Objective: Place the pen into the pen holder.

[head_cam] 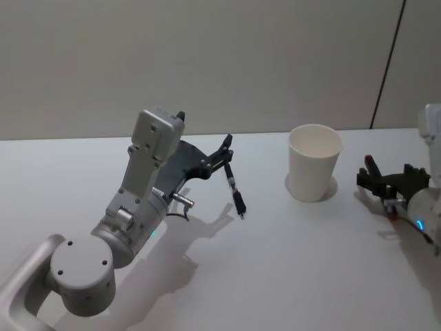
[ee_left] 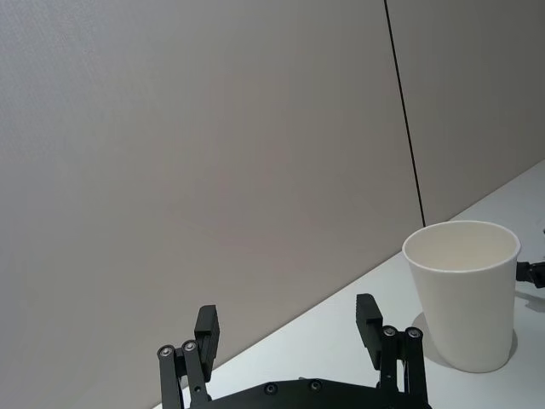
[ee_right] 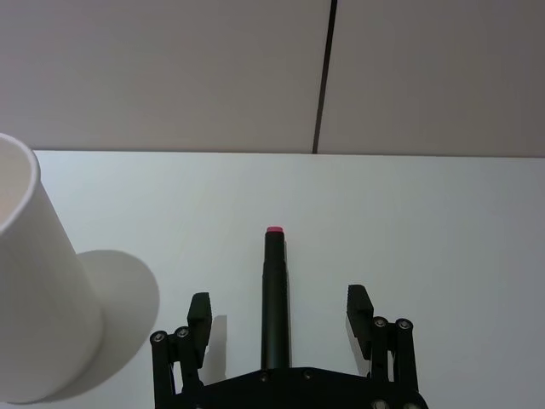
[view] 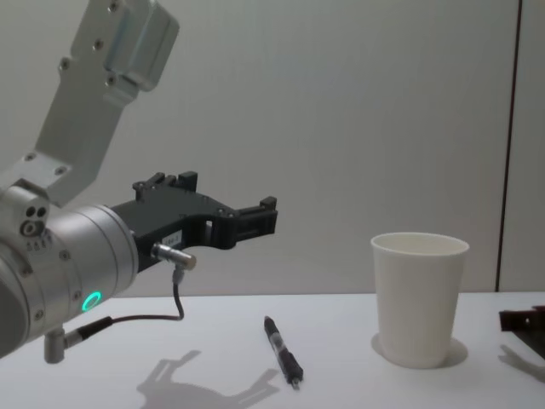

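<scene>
1. Your left gripper [head_cam: 224, 147] hangs over the table [head_cam: 275, 276], to the left of the pen holder [head_cam: 313, 165]; in the head view the pen [head_cam: 236, 189] looks as if it dangles from the fingertips.
2. The chest view corrects that: the pen [view: 283, 349] lies flat on the table, one end toward the camera; the left gripper [view: 269, 217] is above it with clear air between them.
3. The left wrist view gives you the jaws: fingers [ee_left: 207, 328] spread wide, nothing between them; the pen holder [ee_left: 464, 290] stands upright beyond them.
4. From the side, the pen holder [view: 419, 298] is to the right of the pen, apart from it.
5. Your right gripper [head_cam: 377, 181] is low at the table's right side, just right of the pen holder.
6. The right wrist view shows the right gripper's jaws wide apart; a dark red-tipped stick [ee_right: 274, 273] runs between the fingers and touches neither; I can't tell whether it lies on the table or belongs to the gripper; the pen holder [ee_right: 34, 290] is close beside.
</scene>
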